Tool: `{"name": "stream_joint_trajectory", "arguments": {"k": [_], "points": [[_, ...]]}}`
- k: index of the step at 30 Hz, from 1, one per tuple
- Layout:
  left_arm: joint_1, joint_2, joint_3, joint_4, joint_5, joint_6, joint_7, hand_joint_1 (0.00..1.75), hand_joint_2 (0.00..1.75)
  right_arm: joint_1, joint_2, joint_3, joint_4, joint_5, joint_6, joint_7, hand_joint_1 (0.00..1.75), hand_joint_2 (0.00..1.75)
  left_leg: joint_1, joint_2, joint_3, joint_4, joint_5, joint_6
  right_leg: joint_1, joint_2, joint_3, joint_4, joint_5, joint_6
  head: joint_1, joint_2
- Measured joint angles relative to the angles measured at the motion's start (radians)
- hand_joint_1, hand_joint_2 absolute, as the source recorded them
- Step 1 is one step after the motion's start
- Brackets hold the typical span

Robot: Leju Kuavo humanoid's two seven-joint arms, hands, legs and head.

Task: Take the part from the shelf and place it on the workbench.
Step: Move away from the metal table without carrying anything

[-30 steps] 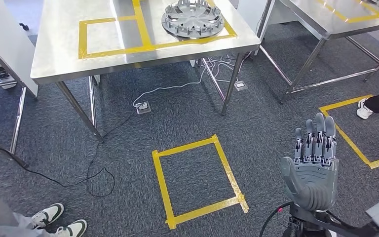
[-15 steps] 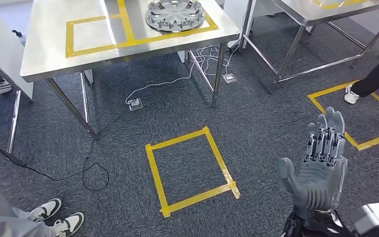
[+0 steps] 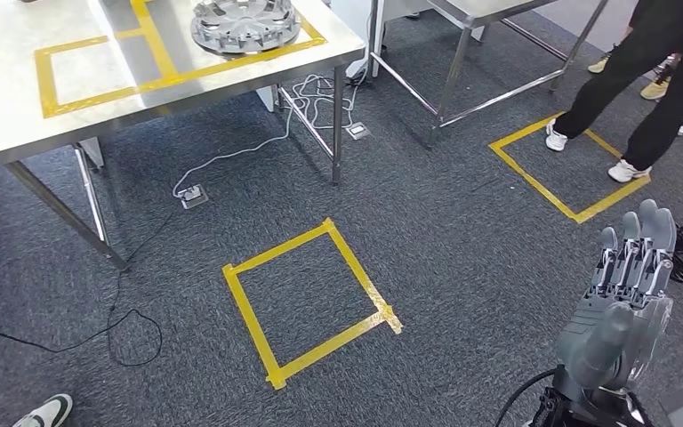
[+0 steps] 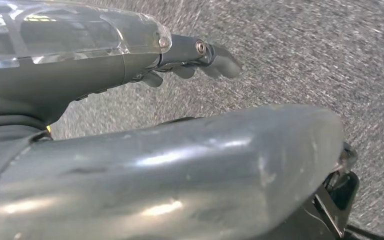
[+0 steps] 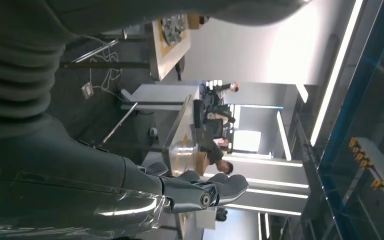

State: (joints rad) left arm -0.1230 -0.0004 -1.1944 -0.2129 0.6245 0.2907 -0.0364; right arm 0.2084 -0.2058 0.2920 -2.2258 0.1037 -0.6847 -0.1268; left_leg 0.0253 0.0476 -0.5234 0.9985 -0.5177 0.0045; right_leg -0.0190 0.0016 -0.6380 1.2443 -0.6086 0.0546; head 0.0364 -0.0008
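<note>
Grey speckled carpet point(image 3: 462, 240) everywhere, marked off with yellow tape squares point(image 3: 307, 302). So the part point(image 3: 245, 22), a round silvery wheel-cover looking thing with ribbed spokes, sits flat on the brushed steel counter point(image 3: 18, 116), partly over a yellow taped outline there. White cables point(image 3: 231, 156) trail underneath. A person point(image 3: 649, 80) in dark trousers stands by another tape square. Right hand point(image 3: 618, 311) is raised, grey and ribbed, fingers straight up side by side, holding nothing. Left hand point(image 4: 195, 55) hangs over carpet, fingers extended and empty.
</note>
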Motion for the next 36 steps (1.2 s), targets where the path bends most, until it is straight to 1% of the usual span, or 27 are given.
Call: {"name": "stream_joint_trajectory", "arguments": {"k": [2, 3, 5, 7, 8, 9, 11, 12, 13, 14, 15, 16, 18, 20, 22, 23, 25, 26, 27, 28, 29, 30, 31, 32, 33, 34, 36], "points": [[-0.003, -0.002, 0.000, 0.000, 0.000, 0.000, -0.001, 0.00, 0.00, 0.002, 0.002, -0.006, -0.003, 0.001, 0.000, 0.002, 0.00, 0.00, 0.003, 0.021, 0.001, 0.000, 0.000, -0.008, -0.006, -0.030, 0.073, -0.131, 0.066, 0.007, 0.003, 0.000], [-0.004, -0.004, 0.000, 0.000, -0.001, -0.002, -0.002, 0.00, 0.00, 0.001, 0.003, -0.010, -0.005, 0.004, 0.000, 0.003, 0.00, 0.00, 0.003, 0.030, 0.002, 0.001, 0.000, -0.014, -0.005, -0.050, 0.105, -0.197, 0.089, 0.006, 0.006, 0.000], [-0.005, -0.006, 0.000, 0.000, -0.003, -0.008, -0.003, 0.00, 0.00, -0.001, 0.004, -0.015, -0.010, 0.013, 0.000, 0.012, 0.00, 0.00, 0.000, 0.047, 0.001, 0.001, 0.002, -0.027, 0.003, -0.075, 0.129, -0.257, 0.100, -0.009, 0.010, 0.000], [-0.005, -0.007, 0.000, 0.000, -0.006, -0.014, -0.001, 0.00, 0.00, -0.001, 0.004, -0.016, -0.014, 0.025, 0.000, 0.022, 0.00, 0.00, 0.001, 0.062, 0.002, -0.001, 0.002, -0.040, 0.008, -0.060, 0.122, -0.259, 0.102, -0.031, 0.007, 0.000], [-0.006, -0.008, 0.000, 0.000, -0.006, -0.015, -0.001, 0.00, 0.00, -0.001, 0.004, -0.016, -0.017, 0.030, 0.000, 0.023, 0.00, 0.00, 0.003, 0.044, 0.000, 0.004, -0.005, -0.046, 0.008, -0.051, 0.120, -0.262, 0.106, -0.040, 0.004, 0.000], [-0.007, -0.009, 0.000, 0.000, -0.006, -0.015, -0.001, 0.00, 0.00, -0.003, 0.005, -0.016, -0.020, 0.032, 0.000, 0.022, 0.00, 0.00, 0.005, 0.016, -0.008, 0.025, -0.023, -0.048, 0.008, -0.041, 0.119, -0.265, 0.110, -0.049, 0.000, 0.000], [-0.006, -0.008, 0.000, 0.000, -0.007, -0.016, -0.002, 0.00, 0.00, -0.008, 0.005, -0.017, -0.027, 0.029, 0.000, 0.013, 0.00, 0.00, 0.005, -0.046, -0.053, 0.129, -0.087, -0.047, 0.010, -0.024, 0.117, -0.268, 0.116, -0.063, -0.014, 0.000], [-0.005, -0.008, 0.000, 0.000, -0.008, -0.018, -0.002, 0.00, 0.00, -0.012, 0.006, -0.017, -0.028, 0.024, 0.000, 0.008, 0.00, 0.00, 0.002, -0.055, -0.088, 0.202, -0.119, -0.043, 0.013, -0.013, 0.115, -0.268, 0.117, -0.067, -0.022, 0.000], [-0.003, -0.006, 0.000, 0.000, -0.010, -0.021, -0.001, 0.00, 0.00, -0.014, 0.006, -0.017, -0.029, 0.018, 0.000, 0.004, 0.00, 0.00, -0.002, -0.056, -0.118, 0.263, -0.138, -0.040, 0.017, -0.001, 0.115, -0.267, 0.117, -0.070, -0.028, 0.000], [-0.002, -0.005, 0.000, 0.000, -0.013, -0.025, 0.000, 0.00, 0.00, -0.017, 0.006, -0.018, -0.029, 0.011, 0.000, 0.000, 0.00, 0.00, -0.005, -0.054, -0.136, 0.294, -0.138, -0.037, 0.021, 0.012, 0.114, -0.266, 0.117, -0.072, -0.032, 0.000], [-0.001, -0.003, -0.001, 0.000, -0.016, -0.030, 0.003, 0.00, 0.00, -0.021, 0.006, -0.018, -0.029, 0.005, 0.000, -0.003, 0.00, 0.00, -0.008, -0.054, -0.138, 0.288, -0.117, -0.032, 0.024, 0.026, 0.115, -0.264, 0.117, -0.073, -0.033, 0.000], [-0.002, -0.002, -0.001, 0.000, -0.018, -0.035, 0.005, 0.00, 0.00, -0.025, 0.006, -0.019, -0.029, -0.001, 0.000, -0.005, 0.00, 0.00, -0.009, -0.060, -0.121, 0.242, -0.079, -0.026, 0.027, 0.040, 0.116, -0.261, 0.116, -0.073, -0.035, 0.000], [-0.002, 0.004, -0.001, 0.000, -0.022, -0.046, 0.009, 0.00, 0.00, -0.034, 0.006, -0.020, -0.030, -0.010, 0.000, -0.010, 0.00, 0.00, -0.008, -0.111, -0.068, 0.111, -0.008, -0.013, 0.029, 0.066, 0.113, -0.253, 0.111, -0.072, -0.036, 0.000], [-0.002, 0.010, -0.002, 0.000, -0.023, -0.052, 0.011, 0.00, 0.00, -0.040, 0.006, -0.020, -0.030, -0.015, 0.000, -0.013, 0.00, 0.00, -0.006, -0.151, -0.038, 0.037, 0.010, -0.010, 0.026, 0.092, 0.102, -0.243, 0.108, -0.064, -0.034, 0.000], [-0.002, 0.012, -0.002, 0.000, -0.024, -0.053, 0.013, 0.00, 0.00, -0.043, 0.006, -0.021, -0.030, -0.017, 0.000, -0.016, 0.00, 0.00, -0.008, -0.133, -0.032, 0.025, 0.005, -0.010, 0.021, 0.119, 0.090, -0.239, 0.110, -0.052, -0.033, 0.000], [-0.003, 0.013, -0.002, 0.000, -0.024, -0.054, 0.013, 0.00, 0.00, -0.044, 0.006, -0.021, -0.030, -0.018, 0.000, -0.017, 0.00, 0.00, -0.007, -0.119, -0.030, 0.021, 0.006, -0.007, 0.020, 0.117, 0.086, -0.236, 0.108, -0.047, -0.033, 0.000], [-0.004, 0.015, -0.003, 0.000, -0.028, -0.057, 0.015, 0.00, 0.00, -0.049, 0.005, -0.022, -0.030, -0.018, 0.000, -0.020, 0.00, 0.00, -0.004, -0.084, -0.023, 0.015, 0.007, 0.000, 0.022, 0.071, 0.061, -0.184, 0.076, -0.035, -0.023, 0.000], [-0.004, 0.015, -0.003, 0.000, -0.031, -0.059, 0.018, 0.00, 0.00, -0.052, 0.005, -0.022, -0.030, -0.019, 0.000, -0.022, 0.00, 0.00, -0.004, -0.065, -0.021, 0.014, 0.005, 0.002, 0.021, 0.038, 0.035, -0.129, 0.046, -0.028, -0.016, 0.000], [-0.003, 0.016, -0.003, 0.000, -0.033, -0.061, 0.023, 0.00, 0.00, -0.055, 0.005, -0.021, -0.030, -0.020, 0.000, -0.025, 0.00, 0.00, -0.006, -0.046, -0.019, 0.014, 0.002, 0.004, 0.018, 0.017, 0.002, -0.063, 0.014, -0.022, -0.010, 0.000], [-0.002, 0.017, -0.003, 0.001, -0.033, -0.060, 0.028, 0.00, 0.00, -0.056, 0.005, -0.021, -0.030, -0.021, 0.000, -0.028, 0.00, 0.00, -0.006, -0.028, -0.018, 0.014, 0.000, 0.004, 0.014, 0.008, -0.029, -0.001, -0.009, -0.017, -0.005, 0.000], [-0.002, 0.020, -0.003, 0.001, -0.032, -0.056, 0.033, 0.00, 0.00, -0.057, 0.005, -0.020, -0.030, -0.022, 0.000, -0.032, 0.00, 0.00, -0.007, -0.010, -0.016, 0.014, -0.003, 0.003, 0.010, 0.004, -0.047, 0.034, -0.015, -0.013, -0.003, 0.000], [-0.003, 0.022, -0.003, 0.002, -0.030, -0.049, 0.038, 0.00, 0.00, -0.059, 0.006, -0.019, -0.030, -0.022, 0.000, -0.037, 0.00, 0.00, -0.007, 0.006, -0.014, 0.015, -0.006, 0.001, 0.007, 0.001, -0.049, 0.035, -0.001, -0.011, 0.000, 0.000], [-0.004, 0.025, -0.003, 0.002, -0.028, -0.041, 0.043, 0.00, 0.00, -0.062, 0.006, -0.018, -0.030, -0.021, 0.000, -0.042, 0.00, 0.00, -0.007, 0.020, -0.010, 0.015, -0.009, -0.002, 0.005, -0.004, -0.030, -0.005, 0.031, -0.011, 0.002, 0.000], [-0.006, 0.029, -0.003, 0.002, -0.026, -0.034, 0.050, 0.00, 0.00, -0.065, 0.006, -0.017, -0.030, -0.016, 0.000, -0.046, 0.00, 0.00, -0.006, 0.032, -0.006, 0.014, -0.012, -0.005, 0.004, -0.016, 0.003, -0.073, 0.071, -0.013, 0.004, 0.000], [-0.008, 0.032, -0.003, 0.002, -0.027, -0.029, 0.058, 0.00, 0.00, -0.068, 0.006, -0.017, -0.031, -0.009, 0.000, -0.048, 0.00, 0.00, -0.008, 0.042, -0.002, 0.014, -0.015, -0.008, 0.007, -0.035, 0.036, -0.139, 0.098, -0.016, 0.006, 0.000], [-0.009, 0.036, -0.003, 0.002, -0.028, -0.026, 0.065, 0.00, 0.00, -0.071, 0.006, -0.016, -0.032, 0.000, 0.000, -0.049, 0.00, 0.00, -0.009, 0.051, 0.001, 0.014, -0.018, -0.012, 0.011, -0.052, 0.061, -0.193, 0.115, -0.023, 0.007, 0.000], [-0.011, 0.045, -0.003, 0.003, -0.031, -0.023, 0.077, 0.00, 0.00, -0.074, 0.006, -0.015, -0.036, 0.014, 0.000, -0.048, 0.00, 0.00, -0.013, 0.068, 0.004, 0.011, -0.020, -0.022, 0.021, -0.068, 0.075, -0.230, 0.115, -0.040, 0.007, 0.000]]}}
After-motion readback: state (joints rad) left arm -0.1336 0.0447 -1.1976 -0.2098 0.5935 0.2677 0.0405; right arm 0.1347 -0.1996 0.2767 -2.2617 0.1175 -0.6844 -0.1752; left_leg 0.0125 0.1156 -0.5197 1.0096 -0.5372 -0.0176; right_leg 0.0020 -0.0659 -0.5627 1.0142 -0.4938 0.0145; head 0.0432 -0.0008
